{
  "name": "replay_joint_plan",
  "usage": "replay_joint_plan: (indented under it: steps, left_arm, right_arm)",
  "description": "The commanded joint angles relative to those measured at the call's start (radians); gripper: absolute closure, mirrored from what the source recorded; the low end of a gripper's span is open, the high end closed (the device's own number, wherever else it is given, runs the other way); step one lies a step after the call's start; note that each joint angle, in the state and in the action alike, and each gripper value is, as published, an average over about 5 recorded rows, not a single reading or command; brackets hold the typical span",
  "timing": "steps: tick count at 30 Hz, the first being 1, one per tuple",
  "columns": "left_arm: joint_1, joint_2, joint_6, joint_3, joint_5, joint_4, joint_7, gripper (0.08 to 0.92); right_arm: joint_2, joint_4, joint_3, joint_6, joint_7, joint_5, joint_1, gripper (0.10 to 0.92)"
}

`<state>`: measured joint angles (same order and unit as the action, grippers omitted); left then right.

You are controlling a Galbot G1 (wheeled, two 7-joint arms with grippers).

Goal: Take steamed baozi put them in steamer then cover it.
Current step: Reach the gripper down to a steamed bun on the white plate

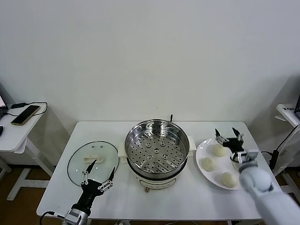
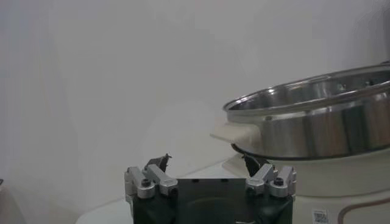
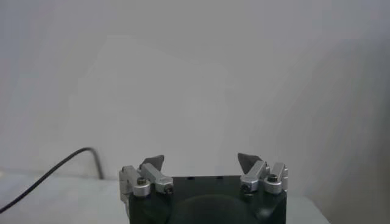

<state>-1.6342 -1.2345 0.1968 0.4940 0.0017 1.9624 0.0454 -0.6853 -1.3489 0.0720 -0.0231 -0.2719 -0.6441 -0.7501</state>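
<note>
The steel steamer (image 1: pixel 154 147) stands open in the middle of the white table, its perforated tray empty. It also shows in the left wrist view (image 2: pixel 317 115). The glass cover (image 1: pixel 93 157) lies flat to its left. Three steamed baozi (image 1: pixel 219 150) (image 1: pixel 207 163) (image 1: pixel 228 179) show on the white plate (image 1: pixel 201 149) at the right; a fourth is hidden behind my right wrist. My right gripper (image 1: pixel 229 136) is open and empty above the plate's far edge. My left gripper (image 1: pixel 99 172) is open and empty over the cover's near edge.
A side table with a phone (image 1: pixel 26 115) stands at the far left, and another table's edge (image 1: pixel 287 111) shows at the far right. A dark cable (image 1: pixel 171 117) rises behind the steamer. The table's front edge (image 1: pixel 140 216) is near my arms.
</note>
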Motion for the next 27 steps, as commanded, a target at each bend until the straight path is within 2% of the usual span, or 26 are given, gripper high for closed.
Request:
replay_joint_plan:
  steps: [1,6,13,18,27]
  left_arm:
    - [0.0,-0.001,0.001,-0.001,0.001,0.002,-0.001,0.177]
    - [0.002,-0.007,0.0,0.0,0.004,0.002,-0.001,0.177]
    - [-0.001,-0.014,-0.001,0.003,0.005,0.004,-0.001,0.177]
    - [-0.004,-0.018,0.0,0.005,0.007,0.004,-0.002,0.177]
    - [-0.008,-0.021,0.004,0.005,0.008,0.002,-0.003,0.177]
  right_arm:
    - [0.194,0.236,-0.32,-0.023,-0.537,0.037,0.363,0.203]
    - [0.164,0.374,-0.54,0.035,-0.869,0.321,0.616,0.203]
    - [0.056,0.484,-0.706,0.076,-1.039,0.62,0.794,0.203]
    - [-0.029,0.56,-0.755,0.108,-1.059,0.762,0.834,0.203]
    - [-0.157,0.67,-0.767,0.129,-0.969,0.824,0.821,0.203]
